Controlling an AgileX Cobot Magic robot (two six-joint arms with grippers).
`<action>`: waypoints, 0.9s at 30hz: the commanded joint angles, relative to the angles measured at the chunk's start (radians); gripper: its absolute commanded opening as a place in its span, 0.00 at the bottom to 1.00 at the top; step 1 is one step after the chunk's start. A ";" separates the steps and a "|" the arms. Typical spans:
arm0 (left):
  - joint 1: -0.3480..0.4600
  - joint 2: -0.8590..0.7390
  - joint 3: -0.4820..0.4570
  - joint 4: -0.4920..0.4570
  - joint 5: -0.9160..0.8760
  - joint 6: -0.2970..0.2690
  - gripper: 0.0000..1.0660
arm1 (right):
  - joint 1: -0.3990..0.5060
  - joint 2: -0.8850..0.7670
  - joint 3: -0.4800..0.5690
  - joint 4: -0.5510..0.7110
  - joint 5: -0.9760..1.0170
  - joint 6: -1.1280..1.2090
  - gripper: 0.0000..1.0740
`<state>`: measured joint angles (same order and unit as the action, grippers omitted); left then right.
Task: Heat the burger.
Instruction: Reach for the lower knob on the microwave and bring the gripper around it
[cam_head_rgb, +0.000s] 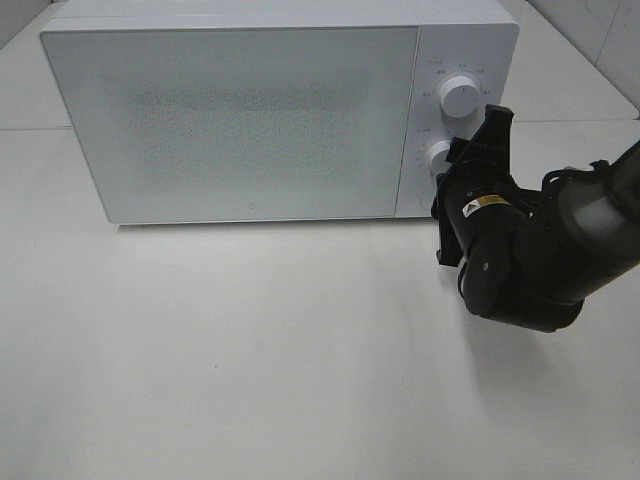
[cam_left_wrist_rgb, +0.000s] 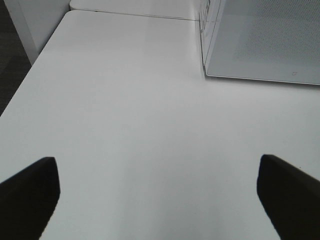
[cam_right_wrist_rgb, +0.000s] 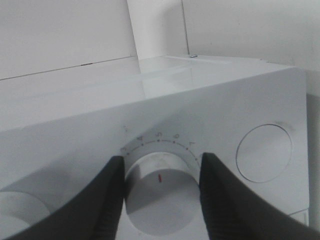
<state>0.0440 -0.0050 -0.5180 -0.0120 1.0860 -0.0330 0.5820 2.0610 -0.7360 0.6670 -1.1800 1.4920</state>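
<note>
Right hand (cam_right_wrist_rgb: 161, 162) is closed on the lower knob (cam_head_rgb: 438, 155) of the microwave (cam_head_rgb: 250, 120), one dark finger pressed against each side of it. In the right wrist view a red mark on the knob face sits under the middle of the printed scale, near what looks like a 5, though the numerals are faint. The upper knob (cam_head_rgb: 459, 96) is untouched.

Left hand (cam_left_wrist_rgb: 159, 185) is wide open and holds nothing. It hangs over bare bench (cam_head_rgb: 250, 350) well off to the side of the microwave.

The burger cannot be seen in any view. It is not on the bench or in either hand. The microwave door is shut and its speckled panel hides the inside, so my judgement is that the burger sits in the oven.

If so, the loading and door-closing steps are done, and the step in hand is setting the dial. Whether the oven is running cannot be told, since no light or motion shows through the door. What looks left is to finish the turn, let go of the knob and wait out the heating.
</note>
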 joint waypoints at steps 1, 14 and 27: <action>0.003 -0.010 0.003 0.000 -0.017 0.000 0.94 | 0.024 -0.013 -0.030 -0.238 -0.218 0.020 0.08; 0.003 -0.010 0.003 0.000 -0.017 0.000 0.94 | 0.024 -0.013 -0.029 -0.238 -0.228 0.008 0.13; 0.003 -0.010 0.003 0.000 -0.017 0.000 0.94 | 0.024 -0.013 -0.029 -0.174 -0.230 -0.067 0.45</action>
<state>0.0440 -0.0050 -0.5180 -0.0120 1.0860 -0.0330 0.5840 2.0610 -0.7370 0.6220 -1.1760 1.4610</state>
